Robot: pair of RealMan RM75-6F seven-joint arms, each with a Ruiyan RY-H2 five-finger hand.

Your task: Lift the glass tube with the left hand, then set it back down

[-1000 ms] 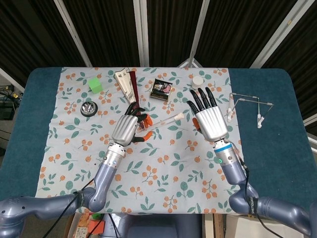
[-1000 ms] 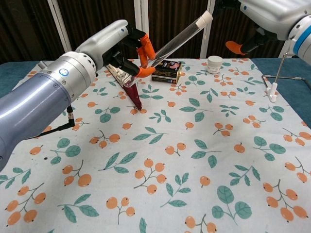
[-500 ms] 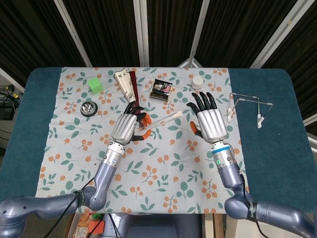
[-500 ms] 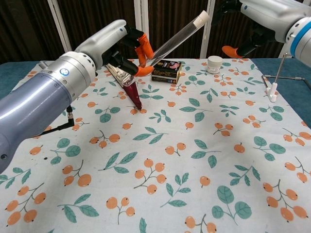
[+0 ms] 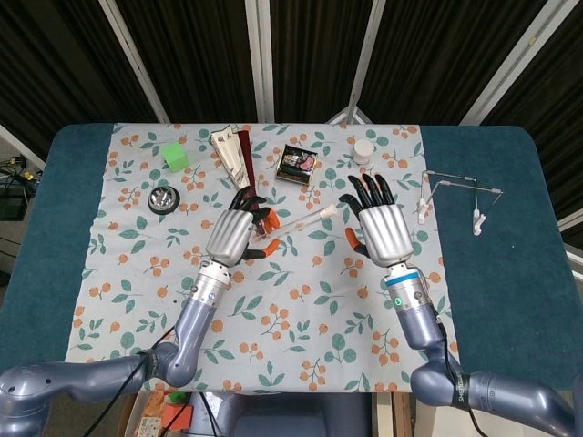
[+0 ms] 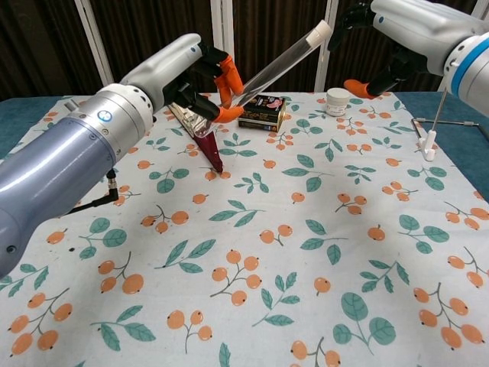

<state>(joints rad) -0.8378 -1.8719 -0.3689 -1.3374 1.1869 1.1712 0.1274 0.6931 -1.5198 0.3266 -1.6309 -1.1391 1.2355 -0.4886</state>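
The glass tube (image 6: 271, 67) is a long clear tube with a white cap, tilted up to the right well above the cloth. My left hand (image 6: 202, 80) grips its lower end between orange-tipped fingers. From the head camera the glass tube (image 5: 305, 218) sticks out to the right of the left hand (image 5: 235, 233). My right hand (image 5: 380, 228) hovers flat with its fingers spread, to the right of the tube's capped end and apart from it. In the chest view the right hand (image 6: 382, 42) is at the top right, holding nothing.
On the flowered cloth (image 5: 301, 300) lie a green block (image 5: 175, 157), a small metal dish (image 5: 163, 198), a folded fan (image 5: 235, 155), a dark packet (image 5: 299, 164) and a white jar (image 5: 364, 149). A wire stand (image 5: 451, 193) sits at the right on the blue table.
The right hand has drawn back toward the robot and lowered a little in the head view. The left hand keeps the tube raised at nearly the same tilt.
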